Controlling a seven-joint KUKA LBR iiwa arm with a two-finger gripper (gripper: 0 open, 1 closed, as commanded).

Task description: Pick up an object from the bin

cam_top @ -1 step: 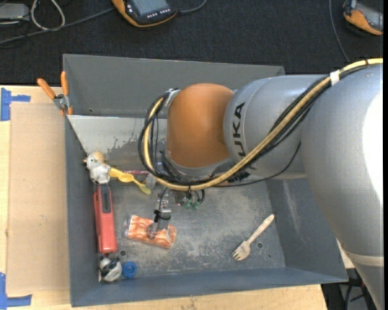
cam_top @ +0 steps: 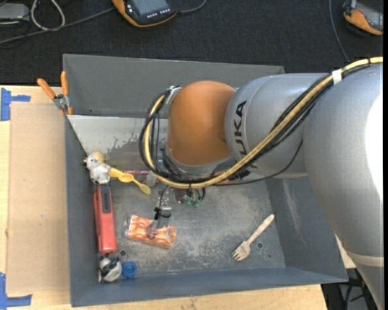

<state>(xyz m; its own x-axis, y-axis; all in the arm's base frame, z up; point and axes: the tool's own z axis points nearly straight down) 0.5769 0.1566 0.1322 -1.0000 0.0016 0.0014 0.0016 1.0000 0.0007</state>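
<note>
My gripper (cam_top: 160,221) hangs below the orange wrist cover, in the left middle of the bin. Its tip comes down onto the upper right part of a flat packet with orange and white stripes (cam_top: 147,231), which lies on the bin floor. Whether the tip touches the packet or stops just above it I cannot tell. Left of the packet lies a long red tool (cam_top: 105,219), running front to back. A yellow plastic spoon (cam_top: 132,179) lies behind the gripper, toward the back left.
A small white and yellow toy figure (cam_top: 96,166) sits at the spoon's left end. A black and white ball (cam_top: 109,270) and a blue cap (cam_top: 129,269) rest in the front left corner. A wooden fork (cam_top: 253,237) lies at the front right. The arm covers the bin's back right.
</note>
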